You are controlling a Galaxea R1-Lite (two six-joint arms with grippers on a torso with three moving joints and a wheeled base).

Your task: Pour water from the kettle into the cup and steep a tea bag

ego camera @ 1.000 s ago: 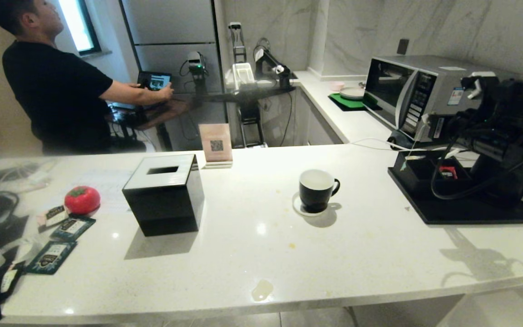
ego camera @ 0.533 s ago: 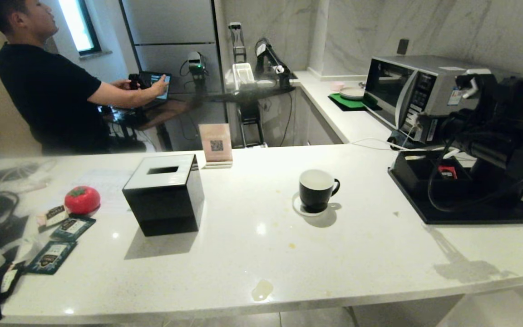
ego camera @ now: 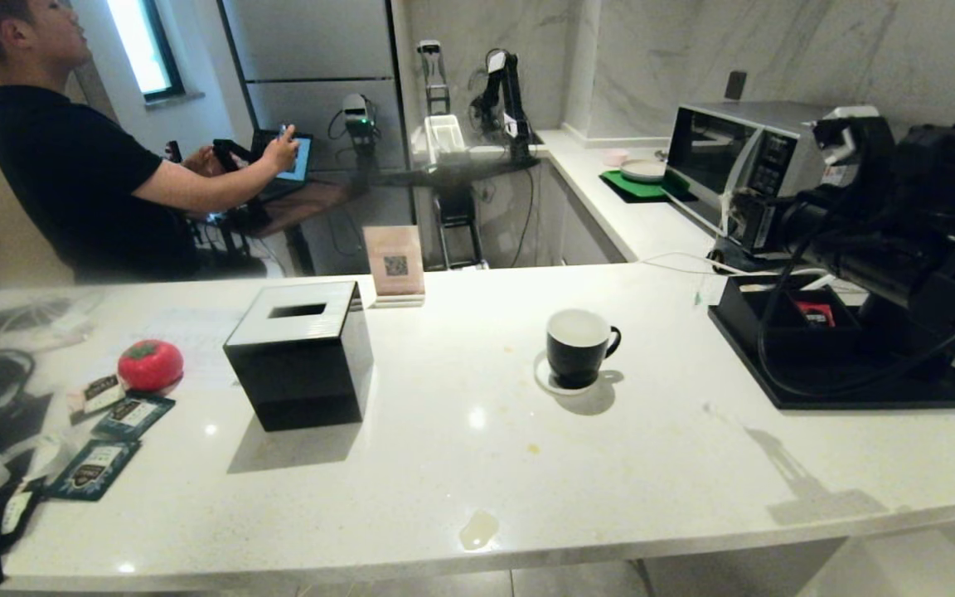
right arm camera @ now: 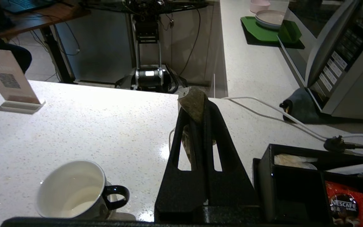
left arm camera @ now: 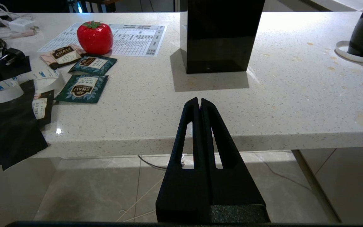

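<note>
On the white speckled stone surface (ego camera: 461,431), the small black mug with a white inside (ego camera: 577,347) sits on its coaster, mid-surface; no kettle shows. Your right tool (right arm camera: 197,104) pinches a brown tea bag (right arm camera: 194,105), so steeping seems in hand: next, carry it over the mug. Left tool (left arm camera: 199,102) rests closed, empty

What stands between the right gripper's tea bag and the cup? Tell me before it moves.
Nothing visible does. The right gripper is shut on the tea bag, raised over the counter beside the black tray. The cup sits open-topped on its coaster, with bare counter between them.
</note>
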